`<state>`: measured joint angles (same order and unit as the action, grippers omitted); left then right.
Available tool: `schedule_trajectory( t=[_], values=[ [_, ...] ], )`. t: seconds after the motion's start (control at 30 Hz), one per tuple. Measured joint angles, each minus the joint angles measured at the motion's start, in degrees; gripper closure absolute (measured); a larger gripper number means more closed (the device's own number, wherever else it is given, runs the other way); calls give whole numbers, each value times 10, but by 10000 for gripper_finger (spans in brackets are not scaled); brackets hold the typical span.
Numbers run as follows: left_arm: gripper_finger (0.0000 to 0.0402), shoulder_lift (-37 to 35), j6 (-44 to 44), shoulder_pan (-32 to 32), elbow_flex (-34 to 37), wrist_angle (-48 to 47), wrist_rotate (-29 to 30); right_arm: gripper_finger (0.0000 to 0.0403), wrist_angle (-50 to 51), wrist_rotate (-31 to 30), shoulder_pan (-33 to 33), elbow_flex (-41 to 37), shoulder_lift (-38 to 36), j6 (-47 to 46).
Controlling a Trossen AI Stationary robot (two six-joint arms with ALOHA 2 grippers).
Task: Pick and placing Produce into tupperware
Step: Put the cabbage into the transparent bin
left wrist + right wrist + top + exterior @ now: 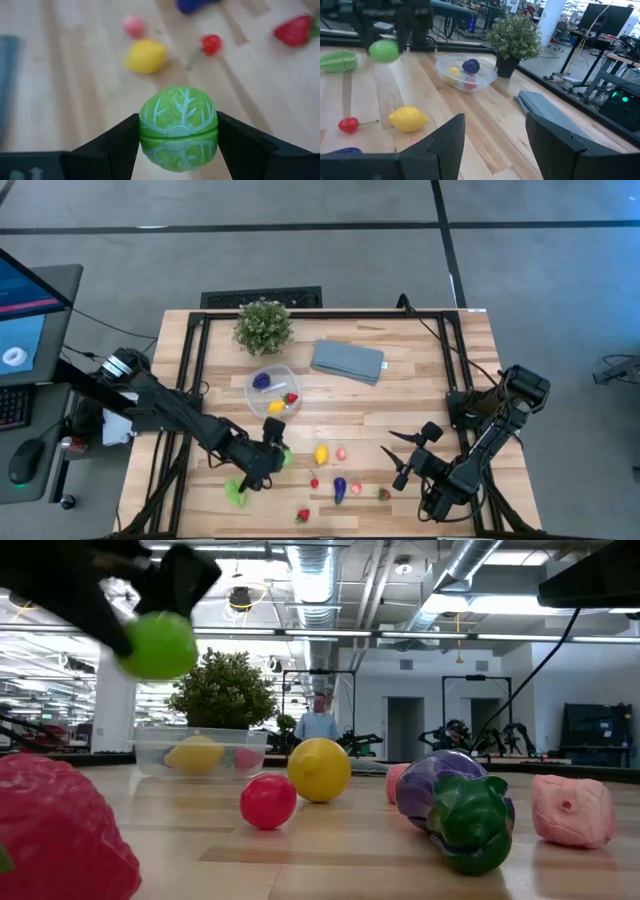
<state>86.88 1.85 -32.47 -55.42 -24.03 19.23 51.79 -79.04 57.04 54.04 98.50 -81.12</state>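
My left gripper (276, 454) is shut on a small green cabbage ball (178, 127), which floats above the table in the low view (158, 644). The tupperware (272, 391) stands a little farther back and holds a purple, a yellow and a red piece. Loose produce lies on the wood: a lemon (321, 453), two pink balls (341, 452), a cherry (314, 480), an eggplant (339, 488), two strawberries (383, 493) (302, 516) and a green leafy piece (235, 491). My right gripper (399, 457) waits open at the right, touching nothing. My left gripper pinches the cabbage ball between its two fingers, one on each opposite side (145, 125). The fingers (235, 142) slant down at it from the table's left side. The ball is lifted clear of the table.
A leafy potted plant (264, 325) stands behind the tupperware, and a folded grey-blue cloth (347, 361) lies to its right. Black frame rails (190, 360) run along the table's sides. A person (318, 722) stands far off in the room.
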Motion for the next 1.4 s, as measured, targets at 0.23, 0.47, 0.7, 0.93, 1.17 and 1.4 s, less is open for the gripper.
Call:
schedule_trajectory(
  t=[0.23,0.47,0.7,0.93,1.17,1.4],
  values=[
    [168,-57,-14,9,0,-68,85,168,0,10,0,0,0,0],
    [168,-77,-15,63,1,-132,106,168,-2,10,0,0,0,0],
    [168,-77,-41,125,5,-155,106,168,-4,10,0,0,0,0],
    [168,-77,-63,189,4,-174,101,168,-4,17,0,0,0,0],
    [168,-77,-62,245,5,-221,79,168,-6,27,1,0,0,0],
    [168,-77,-61,279,5,-226,32,168,-6,27,7,0,0,0]
  ],
)
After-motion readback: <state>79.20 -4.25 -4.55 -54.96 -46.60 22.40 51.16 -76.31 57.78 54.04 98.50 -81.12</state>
